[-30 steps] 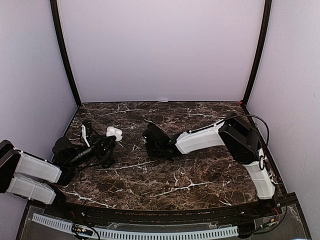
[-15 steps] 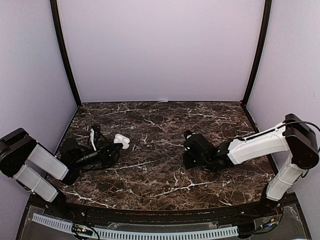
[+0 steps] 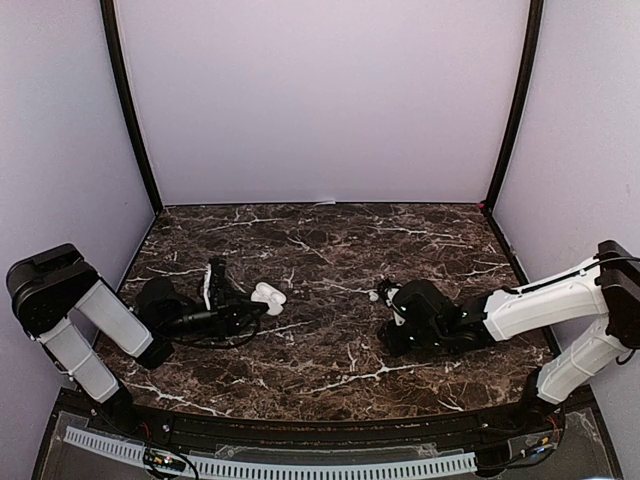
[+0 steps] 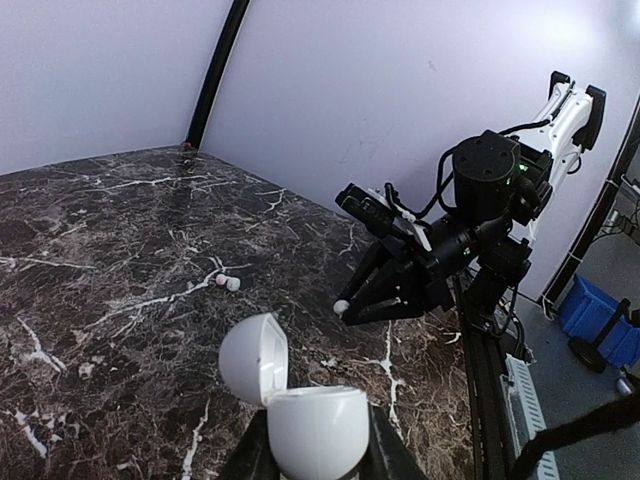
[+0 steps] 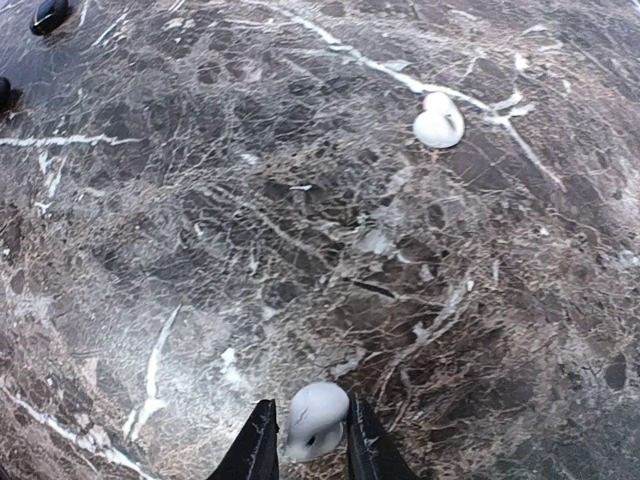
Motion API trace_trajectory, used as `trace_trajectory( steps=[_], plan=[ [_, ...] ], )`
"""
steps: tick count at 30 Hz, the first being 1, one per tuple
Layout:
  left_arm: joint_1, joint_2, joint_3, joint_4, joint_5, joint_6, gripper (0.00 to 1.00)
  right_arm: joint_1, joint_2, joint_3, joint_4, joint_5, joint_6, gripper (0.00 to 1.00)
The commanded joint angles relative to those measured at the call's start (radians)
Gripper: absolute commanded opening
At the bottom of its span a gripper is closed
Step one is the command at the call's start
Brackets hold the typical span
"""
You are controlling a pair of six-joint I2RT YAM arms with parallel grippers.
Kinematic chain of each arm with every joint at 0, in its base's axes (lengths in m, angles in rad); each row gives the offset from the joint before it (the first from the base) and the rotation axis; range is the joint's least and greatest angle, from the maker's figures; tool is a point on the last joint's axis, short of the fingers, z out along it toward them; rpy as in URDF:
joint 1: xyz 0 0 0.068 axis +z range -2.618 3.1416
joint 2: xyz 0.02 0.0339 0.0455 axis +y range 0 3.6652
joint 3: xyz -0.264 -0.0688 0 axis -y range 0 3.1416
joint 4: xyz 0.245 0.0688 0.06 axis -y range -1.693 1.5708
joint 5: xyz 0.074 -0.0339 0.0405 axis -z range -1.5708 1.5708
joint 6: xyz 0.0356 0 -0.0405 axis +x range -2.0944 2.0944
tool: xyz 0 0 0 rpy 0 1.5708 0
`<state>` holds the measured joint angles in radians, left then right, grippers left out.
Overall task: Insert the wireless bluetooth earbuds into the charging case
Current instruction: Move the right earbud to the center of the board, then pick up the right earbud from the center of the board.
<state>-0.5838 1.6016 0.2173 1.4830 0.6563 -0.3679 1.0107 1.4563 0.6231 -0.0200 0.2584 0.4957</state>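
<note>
The white charging case (image 4: 312, 432) stands open in my left gripper (image 4: 312, 452), which is shut on its lower half; the lid (image 4: 253, 358) is tipped back to the left. From above, the case (image 3: 267, 295) is left of centre. My right gripper (image 5: 310, 440) is partly open around a white earbud (image 5: 318, 420), low over the marble. The left wrist view shows that gripper (image 4: 352, 308) facing the case, the earbud (image 4: 341, 307) at its tip. Another white earbud (image 5: 438, 122) lies loose on the table (image 4: 227, 283).
Two dark glossy shapes (image 5: 48, 14) lie at the far left of the right wrist view; I cannot tell what they are. The marble table (image 3: 330, 350) is walled in by pale panels, with black posts (image 3: 130, 110) at the back corners.
My right arm has swung from left of centre to right of centre. My left gripper has carried the open case to the right, toward the middle.
</note>
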Motion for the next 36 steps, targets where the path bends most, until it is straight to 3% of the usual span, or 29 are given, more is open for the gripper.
trace_trajectory(
  steps=[1, 6, 14, 20, 23, 29, 36],
  plan=[
    [-0.002, 0.015, 0.026, 0.015, 0.052, 0.02, 0.16, -0.014, 0.001, -0.001, 0.029, -0.064, -0.029, 0.25],
    [-0.033, 0.01, 0.026, 0.016, 0.061, 0.022, 0.16, -0.04, 0.006, 0.011, 0.007, 0.01, -0.011, 0.31],
    [-0.033, -0.013, 0.019, 0.006, 0.059, 0.033, 0.16, -0.11, -0.001, 0.035, 0.023, -0.125, -0.092, 0.39],
    [-0.034, -0.02, 0.024, -0.024, 0.058, 0.049, 0.16, -0.109, -0.036, 0.027, -0.022, -0.253, -0.128, 0.33],
    [-0.035, -0.018, 0.026, -0.024, 0.06, 0.049, 0.16, -0.096, -0.067, 0.009, -0.02, -0.331, -0.137, 0.23],
    [-0.039, -0.014, 0.03, -0.024, 0.067, 0.048, 0.16, -0.045, -0.08, 0.01, -0.032, -0.326, -0.144, 0.18],
    [-0.04, -0.018, 0.028, -0.027, 0.069, 0.05, 0.16, -0.03, 0.013, 0.073, -0.072, -0.301, -0.147, 0.14]
  ],
)
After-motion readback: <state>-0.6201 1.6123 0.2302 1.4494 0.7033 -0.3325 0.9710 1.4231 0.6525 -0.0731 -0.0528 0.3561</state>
